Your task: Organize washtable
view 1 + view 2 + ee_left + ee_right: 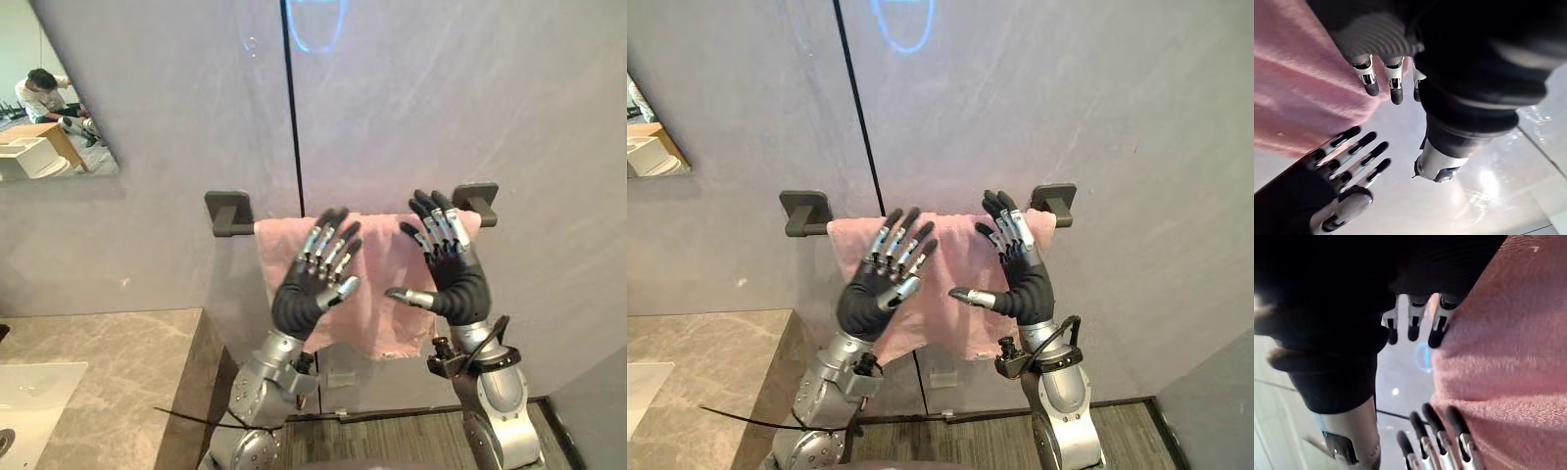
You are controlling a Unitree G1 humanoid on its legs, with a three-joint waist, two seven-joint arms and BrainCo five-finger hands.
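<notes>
A pink towel (384, 262) hangs over a black wall bar, held between a left bracket (228, 212) and a right bracket (477, 203). Both hands are raised in front of it with straight, spread fingers and nothing in them. My left hand (315, 284) covers the towel's left half. My right hand (449, 269) is before the right half, its fingertips up at the bar. Whether the fingers touch the cloth I cannot tell. The left wrist view has the towel (1298, 98) past my left fingers (1396, 85). The right wrist view has the towel (1498, 357) beside my right fingers (1413, 328).
A marble counter (118, 367) with a white sink (29, 392) lies at the lower left. A mirror (49, 108) on the grey wall at the upper left reflects a seated person. Dark floor runs below the towel.
</notes>
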